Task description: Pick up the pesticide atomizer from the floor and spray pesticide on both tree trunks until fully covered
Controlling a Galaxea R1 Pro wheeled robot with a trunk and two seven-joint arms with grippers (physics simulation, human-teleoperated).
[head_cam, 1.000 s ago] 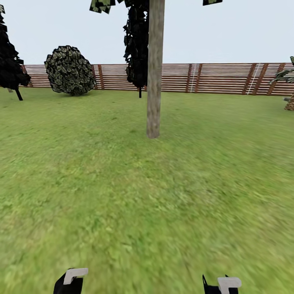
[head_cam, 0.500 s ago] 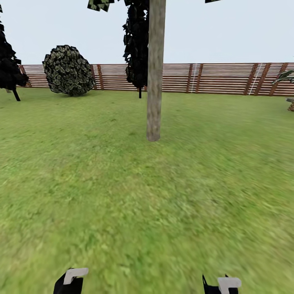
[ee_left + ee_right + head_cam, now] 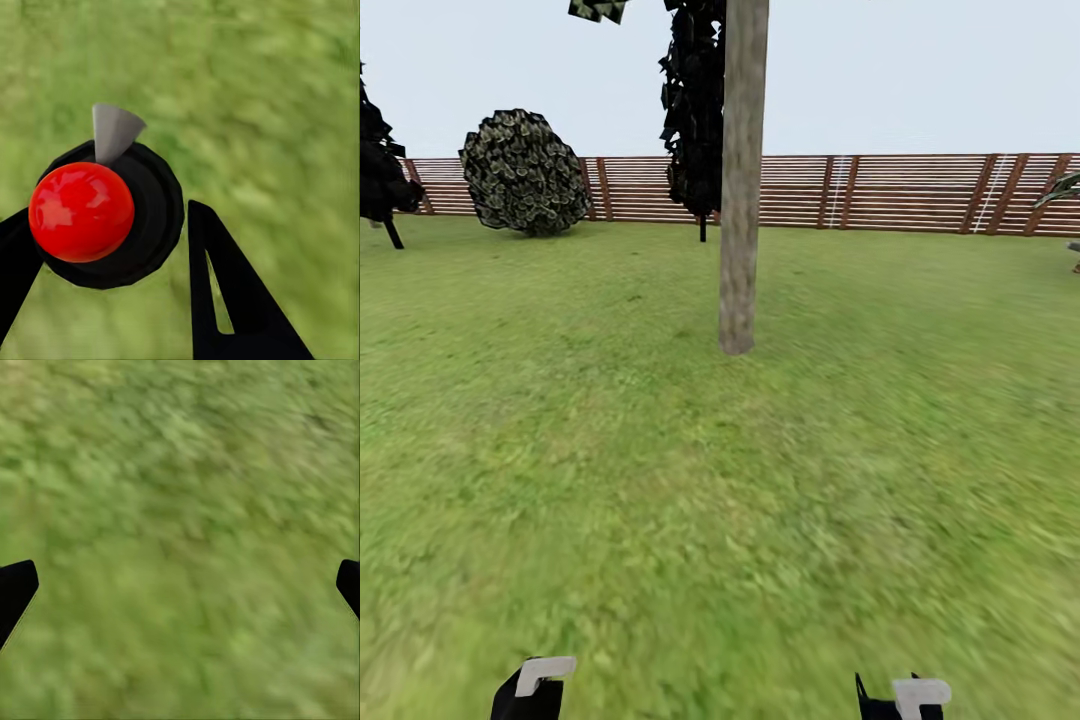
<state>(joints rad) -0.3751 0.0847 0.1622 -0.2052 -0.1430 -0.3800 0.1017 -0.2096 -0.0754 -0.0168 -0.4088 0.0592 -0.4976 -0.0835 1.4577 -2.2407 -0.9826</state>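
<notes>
Distance was my risk: my left gripper (image 3: 112, 247) held the atomizer (image 3: 101, 214), my right gripper (image 3: 180, 585) hung wide, and the tree trunk (image 3: 741, 180) stood far ahead, so spray fired then would have fallen short onto the grass (image 3: 660, 500).

Round bush (image 3: 525, 172); dark bushy tree (image 3: 695, 110)

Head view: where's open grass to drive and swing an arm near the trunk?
Bare lawn runs from the grippers up to the tree trunk, and both sides of it. Crowded only along the fence: round bush, dark trees.
</notes>
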